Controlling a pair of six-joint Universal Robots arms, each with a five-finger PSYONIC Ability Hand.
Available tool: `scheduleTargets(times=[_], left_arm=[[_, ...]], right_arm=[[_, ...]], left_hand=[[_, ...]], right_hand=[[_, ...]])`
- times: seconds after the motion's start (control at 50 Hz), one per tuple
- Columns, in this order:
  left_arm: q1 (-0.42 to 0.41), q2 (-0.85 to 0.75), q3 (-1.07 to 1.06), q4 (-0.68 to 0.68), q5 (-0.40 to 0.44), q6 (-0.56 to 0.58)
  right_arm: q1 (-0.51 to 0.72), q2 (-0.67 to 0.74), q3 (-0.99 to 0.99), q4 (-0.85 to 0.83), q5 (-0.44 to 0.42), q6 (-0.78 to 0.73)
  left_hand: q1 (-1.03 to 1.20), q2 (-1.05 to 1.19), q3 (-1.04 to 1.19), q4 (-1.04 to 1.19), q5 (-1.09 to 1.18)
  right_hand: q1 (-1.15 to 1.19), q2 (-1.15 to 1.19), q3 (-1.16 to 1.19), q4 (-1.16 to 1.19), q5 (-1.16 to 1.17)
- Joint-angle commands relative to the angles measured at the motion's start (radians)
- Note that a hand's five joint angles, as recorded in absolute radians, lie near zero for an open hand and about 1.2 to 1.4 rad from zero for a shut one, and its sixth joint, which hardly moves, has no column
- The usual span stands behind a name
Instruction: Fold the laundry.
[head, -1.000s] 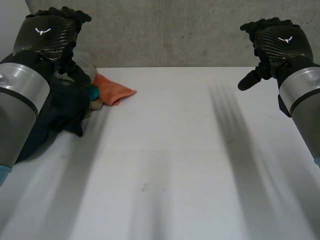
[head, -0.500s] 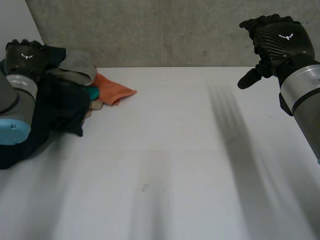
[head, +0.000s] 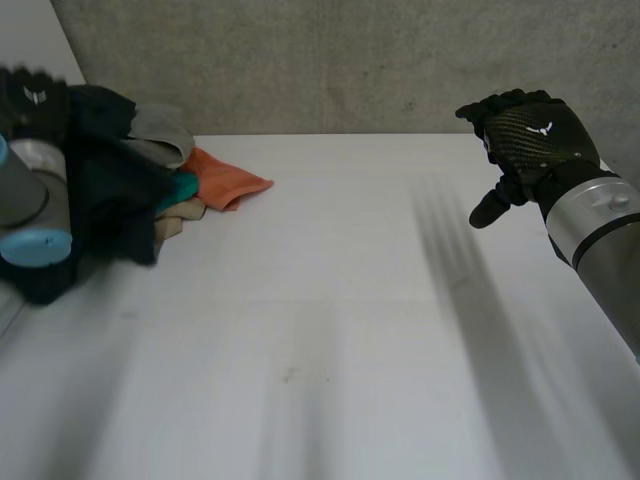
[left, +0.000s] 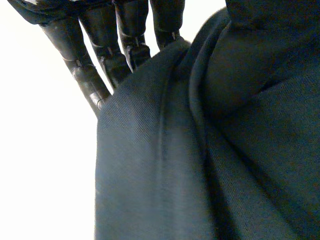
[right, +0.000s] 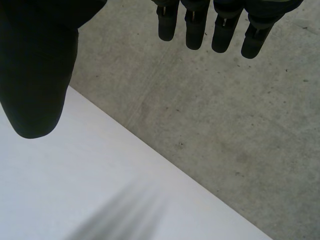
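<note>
A pile of laundry lies at the table's far left corner: a dark blue-black cloth (head: 110, 180) on top, with a grey piece (head: 160, 130), a teal piece (head: 180, 187), a beige piece (head: 178, 215) and an orange cloth (head: 228, 182) sticking out. My left hand (head: 25, 95) is at the pile's left side. In the left wrist view its fingers (left: 100, 45) run into a bunched fold of the dark cloth (left: 200, 150), which hides their tips. My right hand (head: 525, 140) hovers above the table's far right, fingers (right: 195, 30) relaxed and thumb (right: 35, 75) apart, holding nothing.
The white table (head: 330, 300) stretches wide and bare between the pile and my right arm. A grey concrete floor shows beyond the table's far edge.
My left hand dropped from above the pile to its left side and closed into the dark cloth, which has shifted. The right hand moved slightly inward and down.
</note>
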Motion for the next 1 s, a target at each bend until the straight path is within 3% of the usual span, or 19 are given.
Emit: scheduleTargets(times=[0.02,0.08,0.16,0.26,0.3,0.38,0.44,0.54,0.62,0.8,0.88,1.0], left_arm=[[-0.150,0.274,-0.069,-0.002,0.004,-0.336],[-0.239,0.358,-0.096,-0.025,0.015,-0.469],[-0.359,0.403,-0.127,-0.077,0.085,-0.543],[-0.526,0.323,-0.150,-0.134,0.174,-0.539],[-0.613,0.232,-0.140,-0.154,0.179,-0.517],[-0.687,0.071,-0.104,-0.184,0.147,-0.412],[-0.696,0.000,-0.084,-0.200,0.095,-0.318],[-0.732,-0.028,-0.087,-0.215,-0.054,-0.186],[-0.736,0.053,-0.107,-0.217,-0.103,-0.199],[-0.641,0.268,-0.264,-0.266,-0.111,-0.313],[-0.617,0.292,-0.334,-0.347,-0.108,-0.385],[-0.575,0.280,-0.403,-0.412,-0.094,-0.477]], right_arm=[[-0.002,-0.010,0.002,0.000,0.000,0.002],[-0.002,-0.017,0.002,0.000,0.000,0.002],[-0.002,-0.026,0.002,-0.002,0.000,0.002],[-0.003,-0.040,0.002,-0.002,0.000,0.002],[-0.005,-0.042,0.002,-0.002,0.002,0.002],[-0.020,-0.042,0.004,-0.002,0.002,0.002],[-0.035,-0.042,0.004,-0.002,0.002,0.004],[-0.060,-0.042,0.001,-0.002,0.000,0.004],[-0.066,-0.042,-0.005,0.000,-0.006,0.004],[-0.065,-0.027,-0.017,0.124,-0.116,-0.093],[-0.063,0.009,-0.018,0.231,-0.162,-0.200],[-0.051,0.082,-0.007,0.285,-0.159,-0.289]], left_hand=[[0.261,0.216,0.219,0.208,0.283],[0.261,0.216,0.219,0.208,0.283],[0.261,0.216,0.219,0.208,0.283],[0.261,0.216,0.219,0.208,0.283],[0.261,0.216,0.219,0.208,0.283],[0.261,0.216,0.219,0.208,0.283],[0.261,0.216,0.219,0.208,0.283],[-0.677,-0.722,-0.718,-0.729,-0.654],[-0.939,-0.984,-0.980,-0.991,-0.916],[-0.940,-0.985,-0.981,-0.992,-0.917],[-0.934,-0.979,-0.975,-0.986,-0.911],[-0.937,-0.982,-0.978,-0.989,-0.914]], right_hand=[[-0.053,-0.039,-0.035,-0.032,-0.042],[-0.053,-0.039,-0.035,-0.032,-0.042],[-0.053,-0.039,-0.035,-0.032,-0.042],[-0.053,-0.039,-0.035,-0.032,-0.042],[-0.053,-0.039,-0.035,-0.032,-0.042],[-0.053,-0.039,-0.035,-0.032,-0.042],[-0.053,-0.039,-0.035,-0.032,-0.042],[-0.053,-0.039,-0.035,-0.032,-0.042],[-0.053,-0.039,-0.035,-0.032,-0.042],[-0.053,-0.039,-0.035,-0.032,-0.042],[-0.053,-0.039,-0.035,-0.032,-0.042],[-0.053,-0.039,-0.035,-0.032,-0.042]])
